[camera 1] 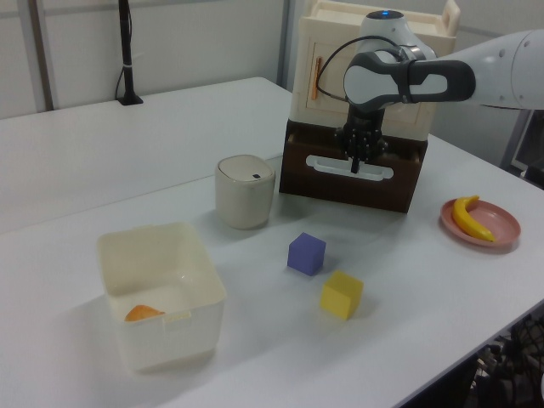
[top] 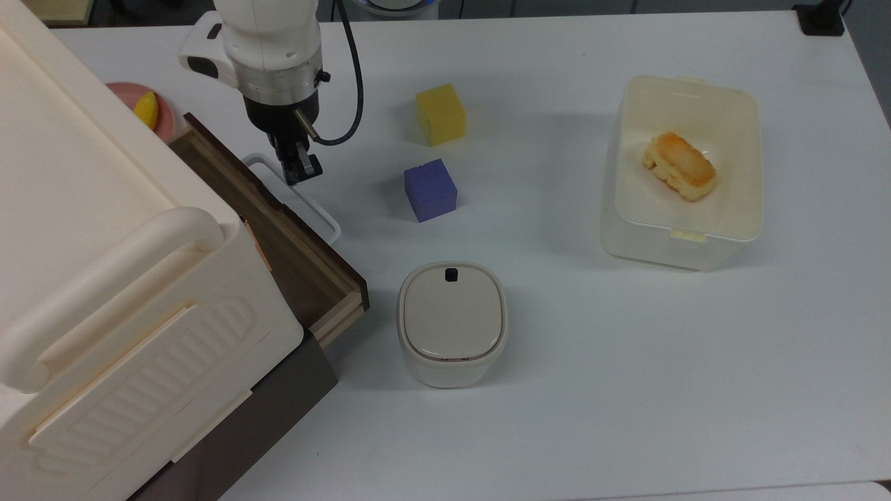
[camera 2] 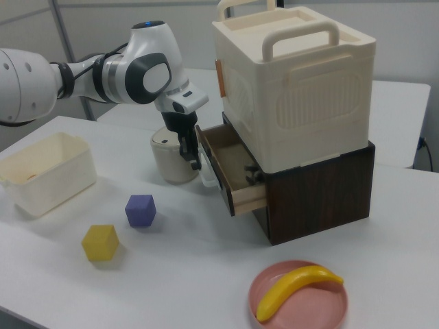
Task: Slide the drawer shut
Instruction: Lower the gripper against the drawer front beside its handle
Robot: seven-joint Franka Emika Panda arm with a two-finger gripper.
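While the arm hangs over the cabinet's front, here is the scene, view by view.

Top view, tool: the tool [top: 301,169] points down right at the drawer's white loop handle [top: 306,202], fingers drawn narrow with nothing between them; I cannot tell whether it touches the loop.
Top view, drawer: the drawer [top: 278,236] stands pulled out from under the cream cabinet [top: 104,264], its dark floor showing, toward the top view's right.
Top view, in the way: the rounded bin [top: 451,321] with a black dot sits just beside the drawer's lower corner; the purple cube [top: 430,189] is near the handle, the yellow cube [top: 440,114] beyond it.
Top view, further off: the translucent tub [top: 682,170] with a piece of bread [top: 679,166] inside sits well apart, on the top view's right; a pink plate [top: 143,108] peeks from behind the cabinet.

Left view, tool: the tool [camera 1: 355,164] is in front of the drawer [camera 1: 353,177] face, over the handle [camera 1: 350,167].
Left view, surroundings: bin [camera 1: 245,191] on the left view's left of the drawer, both cubes [camera 1: 306,253] [camera 1: 342,295] out on the worktop [camera 1: 127,161], banana [camera 1: 470,218] on its plate [camera 1: 480,223].

Right view, drawer: the drawer [camera 2: 230,168] juts out from the cabinet [camera 2: 295,96] toward the right view's left, open.
Right view, tool: the tool [camera 2: 193,159] is at the drawer's front edge, the bin [camera 2: 171,159] just behind it.
Right view, foreground: plate [camera 2: 298,299] with banana [camera 2: 295,288], well clear of the drawer.
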